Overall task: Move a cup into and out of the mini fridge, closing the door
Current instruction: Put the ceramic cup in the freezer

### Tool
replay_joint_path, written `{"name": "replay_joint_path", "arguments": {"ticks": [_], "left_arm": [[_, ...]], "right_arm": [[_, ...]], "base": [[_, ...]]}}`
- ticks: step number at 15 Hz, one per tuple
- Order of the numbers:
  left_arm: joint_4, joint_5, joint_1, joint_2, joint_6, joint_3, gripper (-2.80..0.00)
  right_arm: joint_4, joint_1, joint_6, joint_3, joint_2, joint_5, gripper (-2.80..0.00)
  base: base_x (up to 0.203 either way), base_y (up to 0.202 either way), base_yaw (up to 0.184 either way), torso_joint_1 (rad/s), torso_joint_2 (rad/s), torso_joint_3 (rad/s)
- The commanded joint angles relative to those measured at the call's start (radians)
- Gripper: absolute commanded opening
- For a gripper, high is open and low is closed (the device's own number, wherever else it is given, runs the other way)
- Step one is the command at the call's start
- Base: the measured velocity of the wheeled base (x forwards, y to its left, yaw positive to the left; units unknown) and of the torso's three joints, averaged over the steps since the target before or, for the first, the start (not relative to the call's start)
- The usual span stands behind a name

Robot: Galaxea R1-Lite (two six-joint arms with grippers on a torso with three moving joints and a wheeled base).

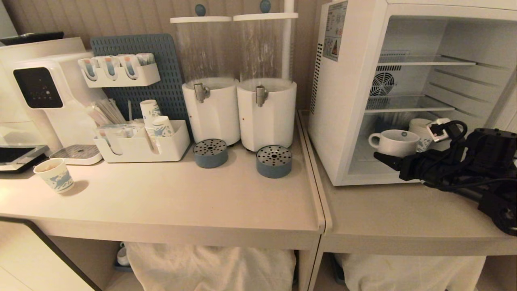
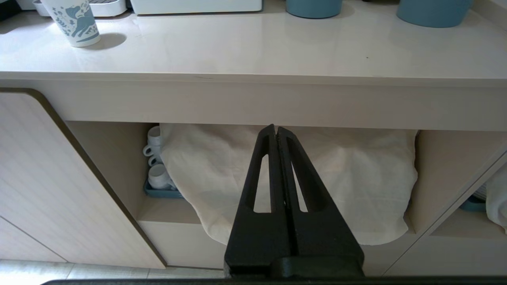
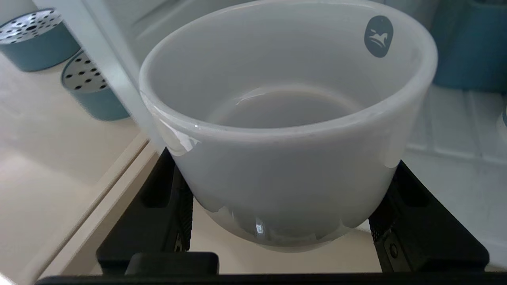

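Where head cam hides grip, wrist shows right claw (image 3: 283, 221) clamping cup (image 3: 285, 130).

The right arm reaches in low from the right, its gripper (image 1: 387, 158) level, fingers (image 3: 174, 206) spread wide and clasping something round. The left gripper (image 2: 276, 132) hangs parked below, fingers pressed together.

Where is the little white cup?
In the head view, the cup sits right, at the open mini fridge's mouth, clamped by the right tool.
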Motion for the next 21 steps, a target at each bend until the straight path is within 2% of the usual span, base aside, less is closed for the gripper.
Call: {"name": "replay_joint_path", "arguments": {"ticks": [1,3,6,12,15,21], "left_arm": [[0.0,0.002,0.0,0.0,0.0,0.0,-2.8],[-0.001,0.0,0.0,0.0,0.0,0.0,-2.8],[-0.001,0.002,0.0,0.0,0.0,0.0,-2.8],[-0.006,0.002,0.0,0.0,-0.003,0.0,-2.8],[-0.006,0.002,0.0,0.0,-0.003,0.0,-2.8],[-0.006,0.002,0.0,0.0,-0.003,0.0,-2.8]], "right_arm": [[-0.068,-0.001,0.001,0.001,0.057,0.002,-2.8],[-0.244,0.0,0.002,-0.003,0.158,0.001,-2.8],[-0.278,0.001,0.001,-0.06,0.224,-0.002,-2.8],[-0.253,0.008,-0.002,-0.192,0.321,-0.006,-2.8],[-0.166,0.002,-0.001,-0.338,0.381,-0.007,-2.8],[-0.033,0.002,-0.002,-0.532,0.488,-0.008,-2.8]], "base": [[0.0,0.0,0.0,0.0,0.0,0.0],[0.0,0.0,0.0,0.0,0.0,0.0],[0.0,0.0,0.0,0.0,0.0,0.0],[0.0,0.0,0.0,0.0,0.0,0.0],[0.0,0.0,0.0,0.0,0.0,0.0],[0.0,0.0,0.0,0.0,0.0,0.0]]}}
